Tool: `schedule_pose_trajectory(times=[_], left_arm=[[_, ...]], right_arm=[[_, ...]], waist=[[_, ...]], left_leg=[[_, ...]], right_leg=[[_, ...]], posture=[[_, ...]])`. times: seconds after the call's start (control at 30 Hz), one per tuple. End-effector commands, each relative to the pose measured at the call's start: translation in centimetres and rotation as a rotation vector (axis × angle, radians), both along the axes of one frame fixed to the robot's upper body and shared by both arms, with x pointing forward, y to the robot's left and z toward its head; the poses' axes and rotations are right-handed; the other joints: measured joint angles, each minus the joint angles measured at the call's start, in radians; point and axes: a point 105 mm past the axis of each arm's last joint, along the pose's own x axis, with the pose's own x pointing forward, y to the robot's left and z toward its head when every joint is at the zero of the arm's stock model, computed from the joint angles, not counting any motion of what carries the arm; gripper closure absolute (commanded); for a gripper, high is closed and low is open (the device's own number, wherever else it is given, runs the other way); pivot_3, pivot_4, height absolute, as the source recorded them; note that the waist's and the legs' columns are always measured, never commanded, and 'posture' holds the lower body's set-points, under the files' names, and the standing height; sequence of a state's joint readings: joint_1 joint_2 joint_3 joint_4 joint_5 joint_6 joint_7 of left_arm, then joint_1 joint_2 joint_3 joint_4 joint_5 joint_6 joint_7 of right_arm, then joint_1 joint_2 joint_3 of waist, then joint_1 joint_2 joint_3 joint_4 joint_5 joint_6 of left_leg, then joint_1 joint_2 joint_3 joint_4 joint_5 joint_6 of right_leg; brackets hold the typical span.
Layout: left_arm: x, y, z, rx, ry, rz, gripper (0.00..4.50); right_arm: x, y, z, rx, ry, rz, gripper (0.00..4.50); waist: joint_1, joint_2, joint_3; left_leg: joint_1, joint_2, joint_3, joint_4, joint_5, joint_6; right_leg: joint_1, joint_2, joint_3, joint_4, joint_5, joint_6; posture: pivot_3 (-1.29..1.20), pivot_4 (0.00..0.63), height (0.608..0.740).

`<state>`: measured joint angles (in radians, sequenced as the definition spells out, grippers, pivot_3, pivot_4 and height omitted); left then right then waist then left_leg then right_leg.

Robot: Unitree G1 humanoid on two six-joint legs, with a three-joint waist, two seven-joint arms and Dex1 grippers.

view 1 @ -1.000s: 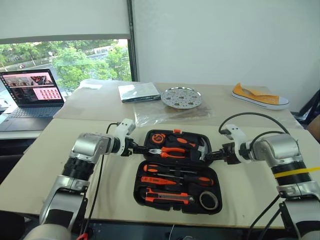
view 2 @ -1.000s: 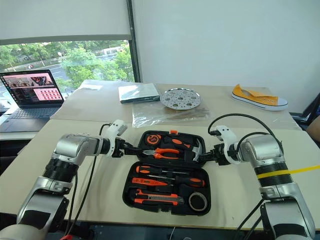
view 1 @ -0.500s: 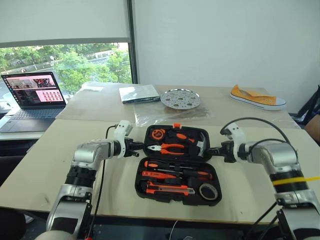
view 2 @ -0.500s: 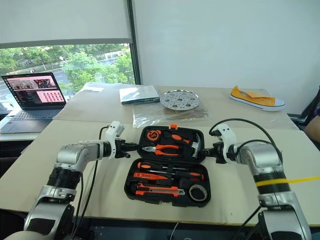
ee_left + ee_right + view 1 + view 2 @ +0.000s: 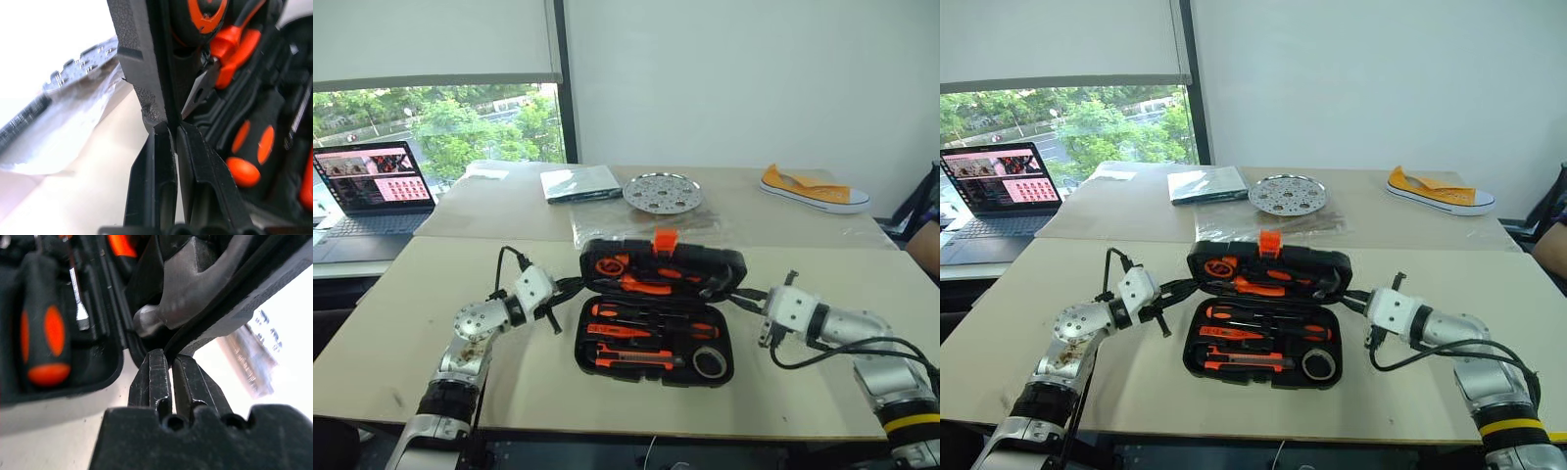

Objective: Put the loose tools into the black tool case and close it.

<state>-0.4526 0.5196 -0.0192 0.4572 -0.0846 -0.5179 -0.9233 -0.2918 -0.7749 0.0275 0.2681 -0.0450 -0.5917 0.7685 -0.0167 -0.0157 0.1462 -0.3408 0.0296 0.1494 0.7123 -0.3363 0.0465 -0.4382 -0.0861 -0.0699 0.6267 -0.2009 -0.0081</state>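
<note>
While the black tool case (image 5: 656, 313) lies open mid-bench with its tools seated, its lid (image 5: 661, 266) stands half-raised between both claws: left claw (image 5: 570, 287) and right claw (image 5: 752, 294) each pinch a lid end, equally near, hinge axis running left-right.

Both arms reach inward toward each other, forearms low and roughly level — the left gripper (image 5: 168, 142) points toward the robot's right, the right gripper (image 5: 171, 364) toward its left. Each gripper's black fingers are pinched together, nearly touching — tips at a black lid edge (image 5: 146, 93).
</note>
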Motion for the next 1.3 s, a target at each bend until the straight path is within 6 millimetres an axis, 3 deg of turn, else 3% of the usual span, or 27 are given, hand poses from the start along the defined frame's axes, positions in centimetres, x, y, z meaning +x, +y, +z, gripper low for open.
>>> schedule_pose_trajectory(times=[0.03,0.07,0.1,0.13,0.23,0.37,0.4,0.47,0.5,0.63,0.73,0.83,0.9,1.03,1.3], left_arm=[[-1.6,1.1,-2.4,0.142,-0.027,-0.046,4.50],[-2.1,1.1,-3.1,0.167,-0.014,-0.071,3.75],[-2.6,1.1,-3.6,0.192,-0.019,-0.102,3.57],[-2.9,1.1,-3.8,0.206,-0.022,-0.114,3.02],[-3.2,2.0,-4.0,0.228,-0.022,-0.112,2.10],[-2.3,4.3,-3.7,0.162,0.054,0.002,0.74],[-1.9,4.7,-3.5,0.129,0.084,0.034,0.37],[-1.3,5.1,-3.4,0.087,0.141,0.067,0.37],[-0.8,5.3,-3.3,0.071,0.168,0.089,0.34],[2.1,5.0,-1.9,-0.022,0.253,0.169,1.43],[3.6,2.8,-0.5,-0.058,0.276,0.134,2.63],[4.5,0.5,0.1,-0.052,0.284,0.093,3.75],[4.7,-0.8,-0.1,-0.035,0.316,0.053,4.43],[4.2,-2.5,-1.6,0.050,0.410,-0.029,4.43],[2.2,-1.1,-2.4,0.010,0.486,-0.068,4.43]], right_arm=[[-1.6,-1.0,-2.8,-0.109,0.039,0.038,3.68],[-1.9,-1.1,-3.3,-0.117,0.063,0.046,3.34],[-2.2,-1.2,-3.6,-0.135,0.058,0.063,3.04],[-2.3,-1.3,-3.6,-0.146,0.051,0.073,2.58],[-2.8,-1.8,-3.7,-0.174,0.040,0.080,1.61],[-3.5,-3.3,-3.6,-0.144,0.074,0.039,0.34],[-3.9,-3.6,-3.6,-0.115,0.117,0.024,0.32],[-4.8,-4.0,-3.7,-0.045,0.204,-0.005,0.32],[-5.5,-4.2,-3.8,-0.005,0.252,-0.012,0.81],[-9.5,-2.7,-4.6,0.088,0.490,0.026,2.09],[-12.0,-0.3,-5.7,0.098,0.625,0.065,3.18],[-13.0,1.7,-7.0,0.093,0.702,0.065,4.23],[-12.7,2.6,-7.5,0.089,0.695,0.049,4.50],[-9.9,3.4,-7.9,0.083,0.645,-0.030,4.50],[-5.4,2.7,-6.4,0.084,0.524,-0.101,4.50]], waist=[[0.000,0.000,0.000],[0.000,0.000,0.000],[-0.001,0.000,0.000],[-0.001,0.000,0.000],[0.002,0.001,0.001],[0.007,0.000,0.001],[0.009,0.000,0.001],[0.013,0.000,0.001],[0.015,0.000,0.001],[0.030,0.000,0.001],[0.030,-0.002,0.001],[0.027,-0.004,0.002],[0.021,-0.006,0.001],[0.001,-0.020,0.000],[0.001,-0.023,0.001]], left_leg=[[0.001,0.000,0.000,-0.001,0.000,0.000],[0.004,0.001,0.000,-0.001,0.000,0.000],[0.005,0.001,0.001,-0.002,0.000,0.000],[0.004,0.002,0.002,-0.003,0.000,0.000],[0.004,0.002,0.005,-0.003,0.000,0.001],[0.004,0.003,0.005,-0.002,0.000,0.001],[0.004,0.003,0.005,-0.002,0.000,0.001],[0.004,0.003,0.004,-0.002,-0.001,0.001],[0.004,0.003,0.004,-0.002,-0.001,0.002],[0.003,0.003,0.002,-0.002,-0.001,0.003],[0.002,0.003,0.001,-0.001,-0.002,0.004],[-0.001,0.003,0.001,0.001,-0.003,0.005],[-0.001,0.002,0.001,0.002,-0.003,0.006],[0.000,0.004,0.001,0.002,-0.002,0.003],[0.002,0.006,0.000,0.001,0.000,0.001]], right_leg=[[0.001,0.000,0.001,0.000,0.000,0.000],[0.003,0.000,0.002,0.000,-0.001,-0.001],[0.003,0.000,0.002,0.000,-0.001,-0.001],[0.001,0.000,0.003,0.000,-0.001,-0.002],[-0.001,-0.001,0.004,0.002,-0.001,-0.002],[0.000,-0.001,0.003,0.002,-0.001,-0.002],[0.000,-0.002,0.003,0.002,-0.001,-0.002],[0.000,-0.002,0.002,0.002,-0.001,-0.002],[0.000,-0.002,0.002,0.002,-0.001,-0.002],[0.000,-0.001,0.001,0.002,-0.001,-0.002],[0.001,-0.001,0.001,0.001,-0.002,-0.002],[0.001,-0.001,0.002,0.000,-0.001,0.000],[0.000,0.000,0.002,-0.001,-0.001,0.000],[0.000,0.004,0.003,-0.001,-0.001,0.000],[0.000,0.006,0.006,0.000,0.001,-0.003]], posture=[[0.00,0.150,0.740],[0.00,0.150,0.740],[0.00,0.150,0.740],[0.00,0.150,0.740],[0.00,0.150,0.740],[0.00,0.150,0.740],[0.00,0.150,0.740],[0.00,0.150,0.740],[0.00,0.150,0.740],[0.00,0.150,0.740],[0.00,0.150,0.740],[0.00,0.150,0.740],[0.00,0.150,0.740],[0.00,0.150,0.740],[0.00,0.150,0.740]])
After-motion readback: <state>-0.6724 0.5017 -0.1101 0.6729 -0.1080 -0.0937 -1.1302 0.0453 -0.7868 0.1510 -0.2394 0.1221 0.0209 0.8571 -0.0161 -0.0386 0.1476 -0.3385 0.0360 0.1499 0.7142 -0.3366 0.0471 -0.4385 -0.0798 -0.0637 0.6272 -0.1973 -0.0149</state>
